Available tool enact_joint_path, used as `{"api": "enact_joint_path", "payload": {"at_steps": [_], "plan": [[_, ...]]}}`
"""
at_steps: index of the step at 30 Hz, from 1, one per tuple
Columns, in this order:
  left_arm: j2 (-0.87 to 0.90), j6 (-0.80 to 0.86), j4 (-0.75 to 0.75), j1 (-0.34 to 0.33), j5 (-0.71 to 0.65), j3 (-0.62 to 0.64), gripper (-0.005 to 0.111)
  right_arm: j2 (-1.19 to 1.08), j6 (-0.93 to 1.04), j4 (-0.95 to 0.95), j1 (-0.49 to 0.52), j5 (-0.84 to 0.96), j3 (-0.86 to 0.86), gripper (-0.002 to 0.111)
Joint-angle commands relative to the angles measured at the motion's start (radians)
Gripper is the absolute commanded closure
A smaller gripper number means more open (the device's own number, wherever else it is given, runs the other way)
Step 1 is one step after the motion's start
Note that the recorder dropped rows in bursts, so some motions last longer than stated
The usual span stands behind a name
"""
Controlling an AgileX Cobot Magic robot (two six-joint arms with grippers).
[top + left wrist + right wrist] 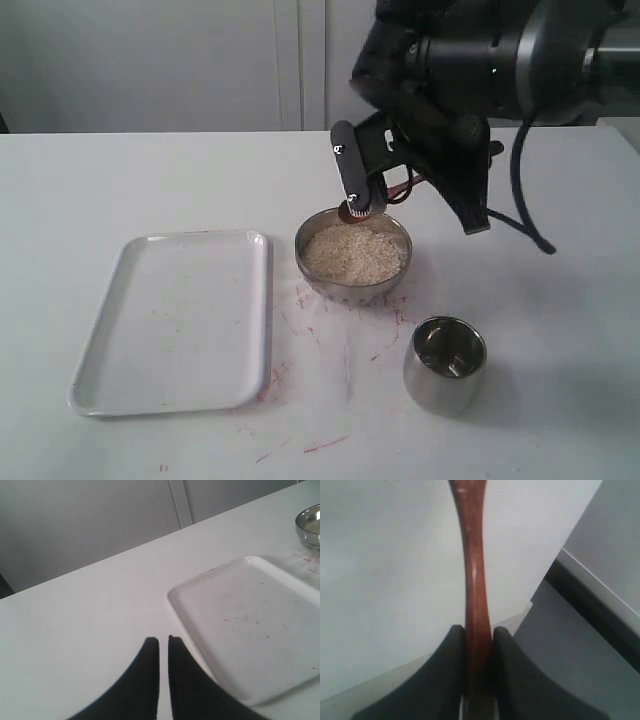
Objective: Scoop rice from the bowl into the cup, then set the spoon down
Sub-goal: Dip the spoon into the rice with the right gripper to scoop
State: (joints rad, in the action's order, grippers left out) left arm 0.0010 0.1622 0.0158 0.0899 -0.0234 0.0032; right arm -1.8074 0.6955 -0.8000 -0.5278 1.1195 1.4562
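Observation:
The steel bowl [352, 288] sits mid-table, filled with off-white rice [354, 253]. Above its far rim hangs my right gripper [366, 200], shut on the reddish-brown wooden spoon [352, 214], whose oval end hangs above the bowl's far edge. In the right wrist view the spoon's handle [472, 555] runs out from between the pinched fingers of the right gripper [479, 629]. The shiny cup [445, 362] stands nearer, right of the bowl, and looks empty. My left gripper [163, 640] is part open and holds nothing, low over the table beside the tray; the exterior view does not show it.
A white rectangular tray [175, 320] lies left of the bowl, also seen as the tray [250, 625] in the left wrist view, with the bowl's rim [309, 524] beyond it. Red smears mark the table around the bowl. The right arm's cable hangs to the right of the bowl.

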Motion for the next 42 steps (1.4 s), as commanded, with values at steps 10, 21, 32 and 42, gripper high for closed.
{"api": "enact_joint_path", "payload": {"at_steps": [10, 21, 32, 42], "plan": [[-0.001, -0.001, -0.007, 0.003, 0.002, -0.003, 0.092, -0.117, -0.284, -0.255, -0.09, 0.102, -0.004, 0.105], [-0.001, -0.001, -0.007, 0.003, 0.002, -0.003, 0.092, -0.188, -0.299, -0.236, -0.09, 0.102, -0.004, 0.105], [-0.001, -0.001, -0.007, 0.003, 0.002, -0.003, 0.092, -0.202, -0.276, -0.229, -0.09, 0.102, -0.004, 0.105], [-0.001, -0.001, -0.007, 0.003, 0.002, -0.003, 0.092, -0.208, -0.242, -0.19, -0.09, 0.102, -0.004, 0.105]]}}
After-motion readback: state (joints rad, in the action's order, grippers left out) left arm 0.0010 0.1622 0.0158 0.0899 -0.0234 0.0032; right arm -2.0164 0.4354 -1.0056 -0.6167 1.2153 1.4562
